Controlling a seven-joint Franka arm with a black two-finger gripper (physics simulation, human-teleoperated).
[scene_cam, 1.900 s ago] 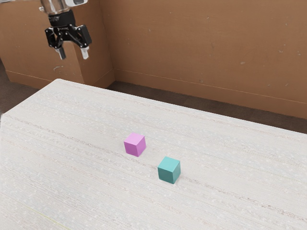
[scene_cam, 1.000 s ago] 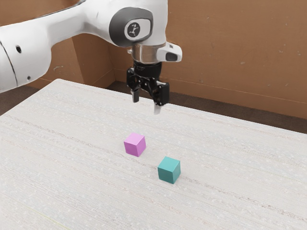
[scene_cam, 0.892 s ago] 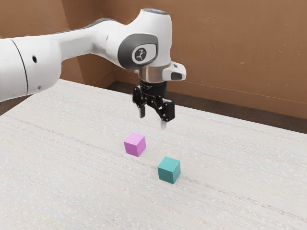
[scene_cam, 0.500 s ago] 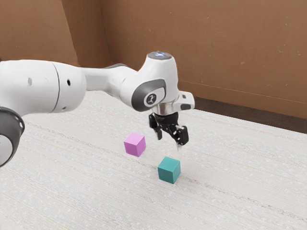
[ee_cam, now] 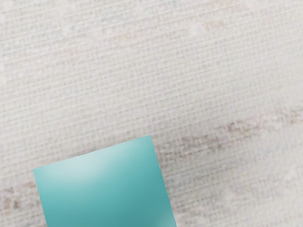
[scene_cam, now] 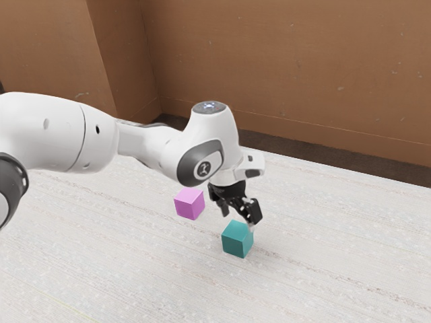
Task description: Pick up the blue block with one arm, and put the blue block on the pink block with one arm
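Note:
A teal-blue block point(scene_cam: 237, 240) rests on the pale table point(scene_cam: 337, 256), and its top face point(ee_cam: 104, 189) lies right under my hand in the wrist view. The pink block point(scene_cam: 189, 202) sits a short way toward the exterior view's left and slightly farther back. My black gripper point(scene_cam: 238, 212) hangs open just above the blue block's top, its fingers spread and touching nothing. The white arm reaches in from the exterior view's left and passes just above and behind the pink block.
A brown wall with a dark baseboard point(scene_cam: 323, 145) runs behind the table's far edge. The table surface point(scene_cam: 101, 269) stretches wide on all sides of the two blocks.
My arm has swept in from the upper left and come down over the table. The open gripper has dropped from higher up to just over the blue block. Neither block has moved.

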